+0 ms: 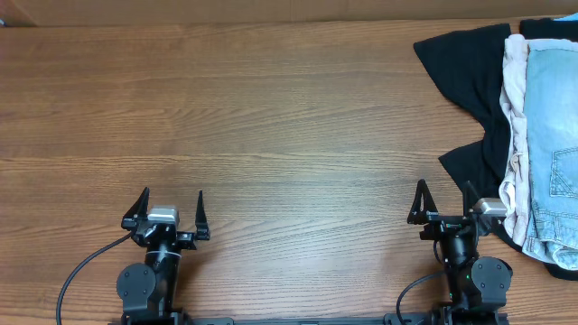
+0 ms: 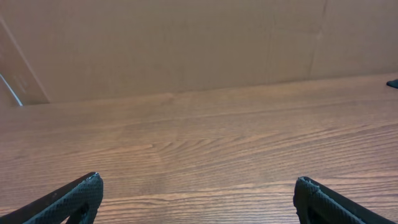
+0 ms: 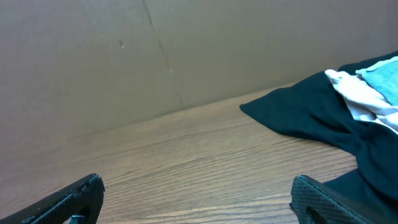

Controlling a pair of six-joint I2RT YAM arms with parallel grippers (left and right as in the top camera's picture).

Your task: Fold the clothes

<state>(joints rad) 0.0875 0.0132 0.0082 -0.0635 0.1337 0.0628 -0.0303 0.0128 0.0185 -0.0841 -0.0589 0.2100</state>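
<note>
A pile of clothes lies at the table's right edge in the overhead view: pale blue denim shorts (image 1: pixel 553 135) on top, a cream-white garment (image 1: pixel 515 99) under them, and a black garment (image 1: pixel 470 63) spread at the bottom. The right wrist view shows the black garment (image 3: pixel 305 118), the cream-white one (image 3: pixel 357 93) and a corner of the denim (image 3: pixel 382 78). My left gripper (image 1: pixel 172 209) is open and empty near the front left, far from the pile; its fingers show in its wrist view (image 2: pixel 196 193). My right gripper (image 1: pixel 444 203) is open and empty, just left of the pile's front end (image 3: pixel 196 193).
The wooden table (image 1: pixel 271 126) runs bare from the left to the pile. A brown cardboard wall (image 2: pixel 186 43) stands along the far edge. A black cable (image 1: pixel 86 271) trails from the left gripper at the front.
</note>
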